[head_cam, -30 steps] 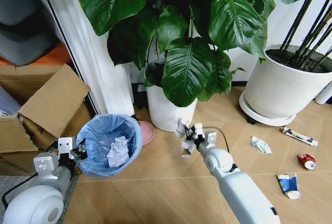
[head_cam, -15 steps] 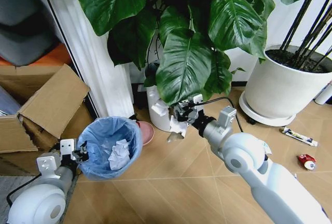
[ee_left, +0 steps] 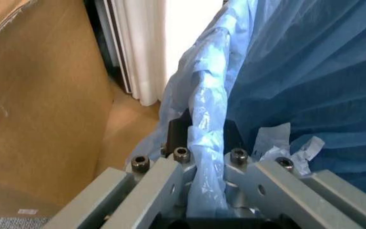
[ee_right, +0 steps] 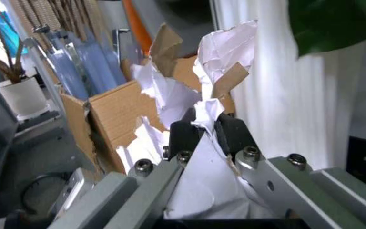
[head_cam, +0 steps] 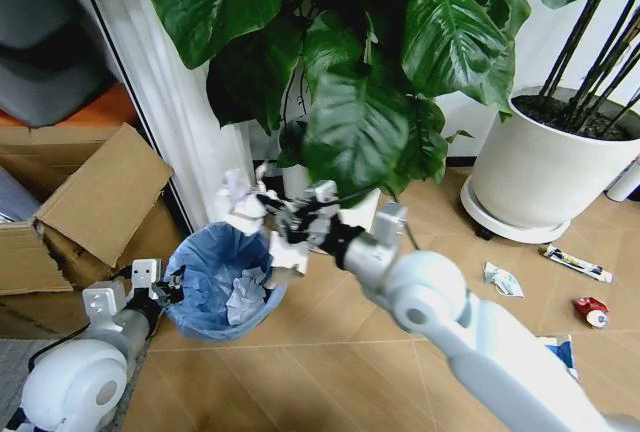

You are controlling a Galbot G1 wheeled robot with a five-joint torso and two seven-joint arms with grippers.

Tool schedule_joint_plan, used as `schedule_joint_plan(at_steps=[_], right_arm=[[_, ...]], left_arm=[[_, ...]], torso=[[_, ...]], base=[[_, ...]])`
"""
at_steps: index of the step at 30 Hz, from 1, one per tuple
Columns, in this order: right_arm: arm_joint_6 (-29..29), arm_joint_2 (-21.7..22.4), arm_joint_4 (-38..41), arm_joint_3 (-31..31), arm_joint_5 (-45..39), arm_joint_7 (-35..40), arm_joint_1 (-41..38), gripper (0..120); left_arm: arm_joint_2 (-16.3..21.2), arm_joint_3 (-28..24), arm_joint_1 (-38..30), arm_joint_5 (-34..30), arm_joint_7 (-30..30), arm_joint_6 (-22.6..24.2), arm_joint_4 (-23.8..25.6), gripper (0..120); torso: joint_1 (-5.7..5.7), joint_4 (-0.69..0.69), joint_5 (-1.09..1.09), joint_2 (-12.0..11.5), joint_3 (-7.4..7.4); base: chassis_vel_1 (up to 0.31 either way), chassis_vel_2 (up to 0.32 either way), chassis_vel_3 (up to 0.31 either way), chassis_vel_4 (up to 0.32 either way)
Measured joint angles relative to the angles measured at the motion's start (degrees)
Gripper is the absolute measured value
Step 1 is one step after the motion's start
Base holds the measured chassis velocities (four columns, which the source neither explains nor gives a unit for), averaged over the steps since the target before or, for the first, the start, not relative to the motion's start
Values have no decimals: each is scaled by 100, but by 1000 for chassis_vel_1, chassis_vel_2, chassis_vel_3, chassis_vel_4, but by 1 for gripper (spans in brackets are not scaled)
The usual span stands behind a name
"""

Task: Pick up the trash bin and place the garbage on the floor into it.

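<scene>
Now the right gripper (head_cam: 268, 214) holds paper above the bin.
Its fingers pinch a crumpled white paper wad (ee_right: 199, 95) just over the far rim of the small round black trash bin lined with a light-blue plastic bag (head_cam: 205, 262). At the bin's left, the left gripper (ee_left: 202, 164) is clamped on the bag-covered rim. Another white wad (head_cam: 243, 297) lies inside; wrappers (head_cam: 503, 279) lie on the tan chevron floor (head_cam: 330, 352) to the right.

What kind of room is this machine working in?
Probably a lived-in home or office corner by a window: big potted plants in white pots, a white curtain, wood-look floor and an open cardboard box beside the blue-lined trash bin.
</scene>
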State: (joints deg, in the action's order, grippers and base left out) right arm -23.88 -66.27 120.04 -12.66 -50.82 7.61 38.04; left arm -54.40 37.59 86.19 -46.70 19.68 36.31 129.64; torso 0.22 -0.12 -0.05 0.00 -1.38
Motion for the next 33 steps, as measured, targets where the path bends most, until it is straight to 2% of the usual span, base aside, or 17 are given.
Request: schedule_joint_plan(at_steps=[9,12,15,16,20,21,24,25,28,30,33], right_arm=[[51,-155,-531,-368,327,-58,-196,2],[42,-192,-621,-459,372,-57,-209,8],[39,-242,-716,-540,415,-51,-218,22],[39,-242,-716,-540,415,-51,-218,22],[40,-270,-802,-578,440,-41,-238,41],[40,-270,-802,-578,440,-41,-238,41],[41,-263,-830,-584,447,-35,-251,55],[41,-263,-830,-584,447,-35,-251,55],[41,-289,-833,-580,445,-13,-256,71],[41,-289,-831,-568,445,-1,-254,73],[42,-255,-736,-444,444,105,-183,88]], left_arm=[[-28,33,28,4,-6,20,28,0],[-32,34,15,-2,-6,24,28,0],[-23,34,-5,-18,-6,31,29,0],[-23,34,-5,-18,-6,31,29,0],[-32,13,-24,-23,-6,34,17,0],[-32,13,-24,-23,-6,34,17,0],[-34,6,-39,-23,-9,34,1,0],[-34,6,-39,-23,-9,34,1,0],[-37,1,-53,-24,-10,34,-11,0],[-43,1,-53,-21,-10,35,-13,0],[-100,33,-41,50,-10,30,-21,0]], torso=[[0,-2,0,0,0],[0,-2,0,0,0],[0,-1,0,0,0],[0,-1,0,0,0],[0,-1,0,0,0],[0,-1,0,0,0],[0,-1,0,0,0],[0,-1,0,0,0],[0,-1,0,0,1],[0,-1,0,0,0],[0,0,1,0,0]], base=[[0,0,0,0],[0,0,0,0],[0,0,0,0],[0,0,0,0],[0,0,0,0],[0,0,0,0],[0,0,0,0],[0,0,0,0],[0,0,0,0],[0,0,0,0],[0,0,0,0]])
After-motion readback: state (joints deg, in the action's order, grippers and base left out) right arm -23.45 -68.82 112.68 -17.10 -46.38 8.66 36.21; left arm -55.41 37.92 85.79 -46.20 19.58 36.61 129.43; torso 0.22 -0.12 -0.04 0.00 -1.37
